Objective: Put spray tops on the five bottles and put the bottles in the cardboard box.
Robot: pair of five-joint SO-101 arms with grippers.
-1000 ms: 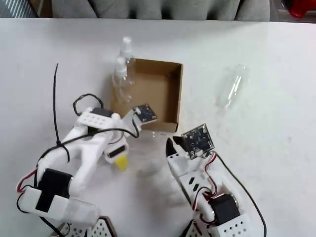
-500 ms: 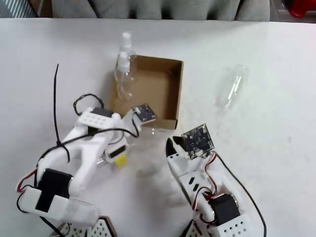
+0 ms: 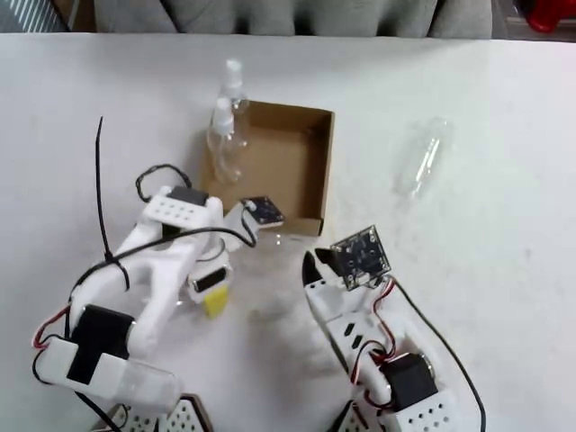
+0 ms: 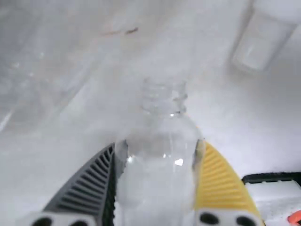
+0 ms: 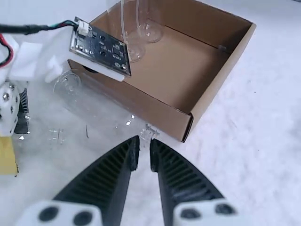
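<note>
Now left gripper [image 4: 157,155] fingers pinch uncapped clear bottle [image 4: 162,110]; right gripper [image 5: 144,148] fingers almost pressed together nr cardboard box [image 3: 326,171], mid-frame.

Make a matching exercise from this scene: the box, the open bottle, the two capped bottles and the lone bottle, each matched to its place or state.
Things
1. box
2. open bottle
3. two capped bottles
4. lone bottle

Places or states
A. lying on the table to the box's right, apart from it
B. standing inside the box
C. held in the left gripper
D. brown, open at the top, mid-table

Pairs: 1-D, 2-C, 3-B, 4-A
</note>
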